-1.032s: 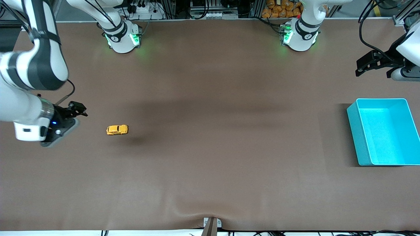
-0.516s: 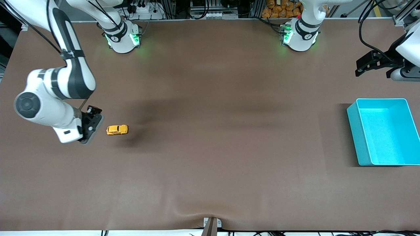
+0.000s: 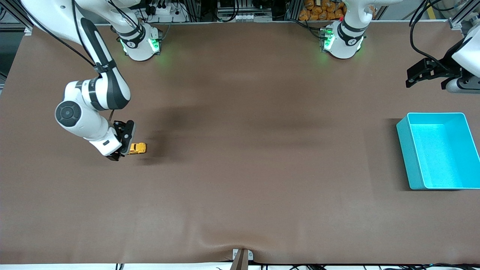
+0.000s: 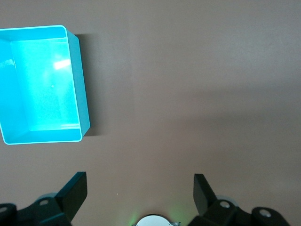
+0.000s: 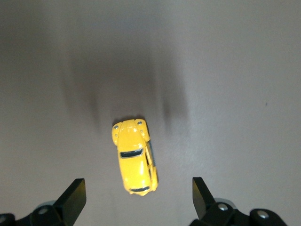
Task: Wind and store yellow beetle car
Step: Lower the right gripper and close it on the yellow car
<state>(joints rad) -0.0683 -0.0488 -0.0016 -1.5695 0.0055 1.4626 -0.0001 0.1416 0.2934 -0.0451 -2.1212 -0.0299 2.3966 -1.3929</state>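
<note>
The yellow beetle car [image 3: 137, 148] [image 5: 134, 157] rests on its wheels on the brown table near the right arm's end. My right gripper [image 3: 123, 144] [image 5: 136, 197] hangs open just above it, its hand covering the car's end; the car's tail lies below the two wide-spread fingers [image 5: 73, 197] without touching them. My left gripper [image 3: 416, 77] [image 4: 140, 194] waits open and empty, up in the air at the left arm's end. The cyan bin [image 3: 437, 150] [image 4: 42, 84] stands empty at that end of the table.
The brown mat [image 3: 255, 168] lies bare between the car and the cyan bin. Both arm bases [image 3: 139, 44] stand along the table's edge farthest from the front camera. A small metal bracket [image 3: 242, 257] sits at the nearest edge.
My right arm has swung in from the table's end toward the car and now hangs over its end. The car, the bin and the left arm have not moved.
</note>
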